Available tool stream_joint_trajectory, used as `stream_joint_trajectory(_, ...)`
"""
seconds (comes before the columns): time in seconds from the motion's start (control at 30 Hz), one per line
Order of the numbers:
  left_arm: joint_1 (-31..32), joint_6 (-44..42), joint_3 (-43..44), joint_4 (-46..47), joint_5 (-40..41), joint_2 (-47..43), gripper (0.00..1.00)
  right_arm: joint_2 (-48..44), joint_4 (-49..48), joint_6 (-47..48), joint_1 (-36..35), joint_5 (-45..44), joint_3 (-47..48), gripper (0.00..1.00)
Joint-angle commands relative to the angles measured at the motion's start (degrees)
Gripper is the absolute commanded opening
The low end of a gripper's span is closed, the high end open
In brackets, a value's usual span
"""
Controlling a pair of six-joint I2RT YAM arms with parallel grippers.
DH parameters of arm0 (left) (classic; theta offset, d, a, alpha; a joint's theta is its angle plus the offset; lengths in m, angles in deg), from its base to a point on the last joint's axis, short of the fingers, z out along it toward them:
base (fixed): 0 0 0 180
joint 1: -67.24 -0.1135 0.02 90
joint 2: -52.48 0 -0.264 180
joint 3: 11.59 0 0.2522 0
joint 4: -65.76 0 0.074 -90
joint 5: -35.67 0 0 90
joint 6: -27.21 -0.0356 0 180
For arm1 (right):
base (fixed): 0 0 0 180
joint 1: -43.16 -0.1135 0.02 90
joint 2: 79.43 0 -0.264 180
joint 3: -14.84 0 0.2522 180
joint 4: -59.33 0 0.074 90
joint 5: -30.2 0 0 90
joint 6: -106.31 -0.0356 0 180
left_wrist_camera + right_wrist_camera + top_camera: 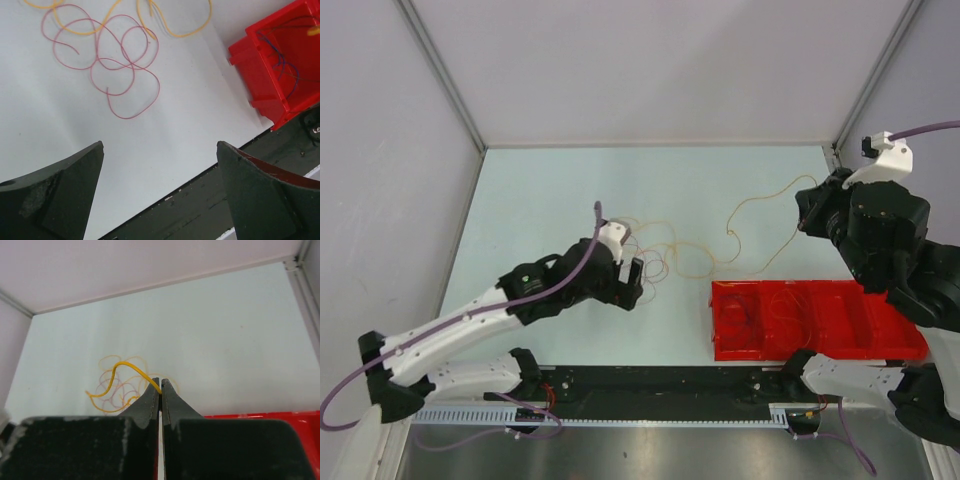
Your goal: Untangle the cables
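A loose tangle of thin red, orange and yellow cables [672,256] lies mid-table. My left gripper [630,276] is open and empty just left of the tangle. In the left wrist view [160,145] the red cable loops [116,66] and orange strands [100,22] lie ahead of its fingers, apart from them. My right gripper [803,222] is shut on a yellow cable [750,205], lifted above the table at the right. In the right wrist view [160,382] this yellow cable [125,366] arcs from the fingertips down to the tangle [117,390].
A red compartment tray [880,335] sits at the front right and holds thin dark purple wires [280,60] in a left compartment. Its wall shows in the left wrist view [250,65]. A black rail [660,385] runs along the near edge. White walls enclose the table.
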Motion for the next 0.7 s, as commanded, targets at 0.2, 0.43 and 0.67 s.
stream_joint_trajectory(0.2, 0.23, 6.98, -11.81, -4.27, 8.06, -17.57, 1.00, -0.01, 9.60, -2.81, 4.37, -18.37, 4.50, 0.00)
stream_joint_trajectory(0.43, 0.23, 8.21, -13.41, -3.83, 11.04, -22.85, 1.00, 0.43, 15.05, -3.87, 13.24, -23.13, 3.98, 0.00)
stream_joint_trajectory(0.67, 0.23, 7.87, -14.03, -3.22, 10.44, -21.80, 0.98, -0.45, 15.32, -1.58, 24.93, -23.22, 2.75, 0.00)
